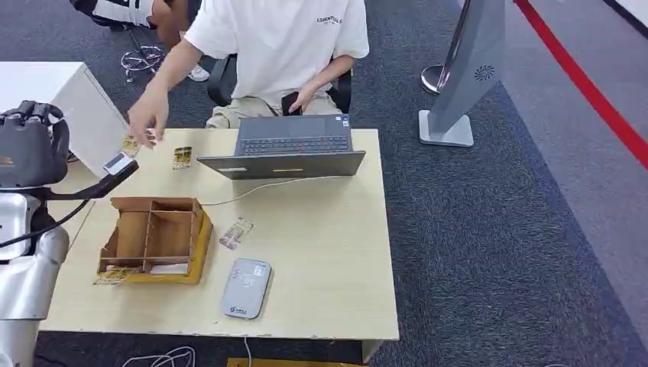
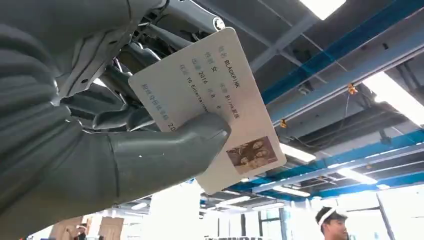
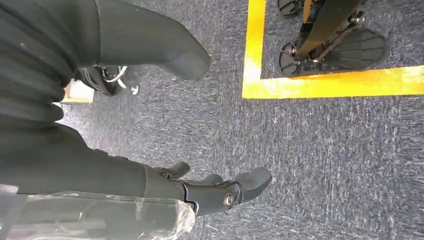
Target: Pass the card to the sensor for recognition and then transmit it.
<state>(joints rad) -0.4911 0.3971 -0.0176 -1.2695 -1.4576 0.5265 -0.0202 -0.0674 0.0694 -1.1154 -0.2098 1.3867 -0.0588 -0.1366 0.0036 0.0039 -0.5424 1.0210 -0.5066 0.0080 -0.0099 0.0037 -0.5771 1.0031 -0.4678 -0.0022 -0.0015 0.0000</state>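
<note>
My left hand point(image 1: 30, 149) is raised at the table's left edge, beside the wooden divider box. It pinches a white ID card point(image 2: 215, 100) between thumb point(image 2: 165, 155) and fingers; the card's printed face and small photo show in the left wrist view. From the head view the card point(image 1: 118, 163) cannot be seen. The grey-white card sensor point(image 1: 246, 287) lies flat near the table's front edge, well to the right of my left hand. My right hand point(image 3: 125, 170) hangs over the carpet with fingers apart and nothing in it.
A person sits behind the table point(image 1: 336, 252), one hand point(image 1: 149, 115) reaching to cards point(image 1: 182, 157) at the back left. A laptop point(image 1: 290, 149) stands at the back. Another card point(image 1: 236, 233) lies by the divider box point(image 1: 157, 237). A grey stand point(image 1: 466, 76) is on the floor to the right.
</note>
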